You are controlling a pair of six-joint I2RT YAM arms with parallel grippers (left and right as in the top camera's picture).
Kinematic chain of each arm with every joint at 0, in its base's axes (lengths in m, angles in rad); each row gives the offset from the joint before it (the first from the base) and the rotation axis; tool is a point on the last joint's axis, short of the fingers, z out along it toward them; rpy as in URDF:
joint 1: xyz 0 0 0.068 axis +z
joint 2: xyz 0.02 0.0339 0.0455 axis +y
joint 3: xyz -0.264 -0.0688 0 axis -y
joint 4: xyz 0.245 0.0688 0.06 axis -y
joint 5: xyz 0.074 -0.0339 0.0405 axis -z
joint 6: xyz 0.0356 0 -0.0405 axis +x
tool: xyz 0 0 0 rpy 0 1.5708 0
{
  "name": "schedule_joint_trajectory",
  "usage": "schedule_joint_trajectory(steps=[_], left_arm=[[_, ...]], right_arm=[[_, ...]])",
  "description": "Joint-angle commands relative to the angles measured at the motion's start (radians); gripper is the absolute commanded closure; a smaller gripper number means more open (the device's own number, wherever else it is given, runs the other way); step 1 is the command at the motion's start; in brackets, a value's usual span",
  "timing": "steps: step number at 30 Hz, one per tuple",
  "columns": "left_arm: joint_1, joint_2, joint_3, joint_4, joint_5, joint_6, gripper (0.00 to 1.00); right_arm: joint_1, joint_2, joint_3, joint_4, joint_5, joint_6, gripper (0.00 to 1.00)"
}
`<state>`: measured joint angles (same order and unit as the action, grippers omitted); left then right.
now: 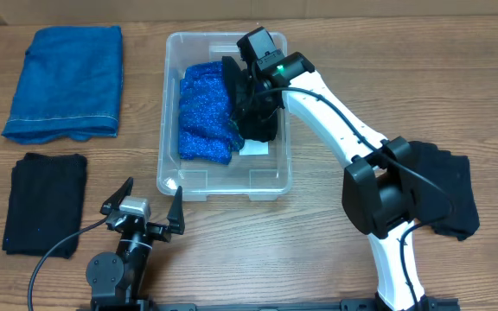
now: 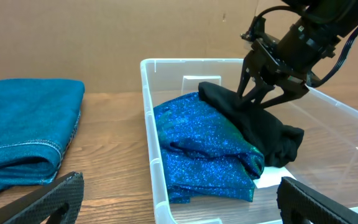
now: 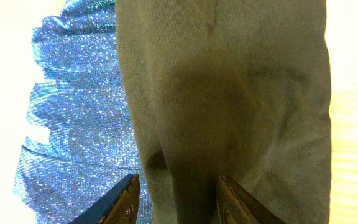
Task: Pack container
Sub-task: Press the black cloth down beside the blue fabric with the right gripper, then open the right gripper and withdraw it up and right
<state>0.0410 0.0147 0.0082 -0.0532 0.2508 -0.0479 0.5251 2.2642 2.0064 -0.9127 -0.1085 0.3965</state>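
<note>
A clear plastic container (image 1: 169,138) is sitting at the middle of a wooden table (image 1: 258,250), its long side running away from the robot. A blue sparkly cloth (image 1: 204,117) is lying bunched along its left half, leaving the right half free for more items.

The right pincer (image 1: 253,97) is reaching down into that free half and has its fingers part open over a black garment (image 1: 259,125). In the right wrist view a ridge of the dark fabric is bulging between its two fingers (image 3: 129,199), but they are parted and seem to have let go of it. The garment is resting against the blue cloth and partly covering the white label (image 1: 256,149) on the container floor, probably so the two pieces are lying side by side rather than stacked.

The left pincer (image 1: 152,200) is waiting with fingers spread wide and holding nothing, near the front left corner of the container and looking into it.

More fabric is lying outside, likely waiting to be packed: a folded blue cloth (image 1: 63,82) at the far left, a folded black cloth (image 1: 46,203) nearer the robot on the left, and a dark cloth (image 1: 452,194) on the right, partly hidden by the right arm.
</note>
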Motion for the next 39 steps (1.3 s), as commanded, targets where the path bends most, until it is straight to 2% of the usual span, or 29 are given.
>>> schedule_joint_trajectory(steps=[1,12,20,26,32,39], left_arm=[[0.005,-0.010,-0.003,0.001,0.002,0.019,0.00],[0.005,-0.010,-0.003,0.002,0.002,0.019,0.00],[0.005,-0.010,-0.003,0.001,0.002,0.019,0.00],[0.005,-0.010,-0.003,0.002,0.002,0.019,0.00],[0.005,-0.010,-0.003,0.002,0.002,0.019,0.00],[0.005,-0.010,-0.003,0.001,0.002,0.019,0.00]], right_arm=[[-0.002,0.044,0.002,0.000,-0.009,-0.007,0.57],[0.001,0.042,0.054,-0.002,-0.005,-0.011,0.54],[-0.013,0.016,0.333,-0.172,0.020,-0.061,0.40],[-0.039,-0.033,0.533,-0.330,0.095,-0.090,0.23],[-0.112,-0.098,0.588,-0.460,0.127,-0.090,0.14],[-0.260,-0.169,0.588,-0.581,0.127,-0.089,0.02]])
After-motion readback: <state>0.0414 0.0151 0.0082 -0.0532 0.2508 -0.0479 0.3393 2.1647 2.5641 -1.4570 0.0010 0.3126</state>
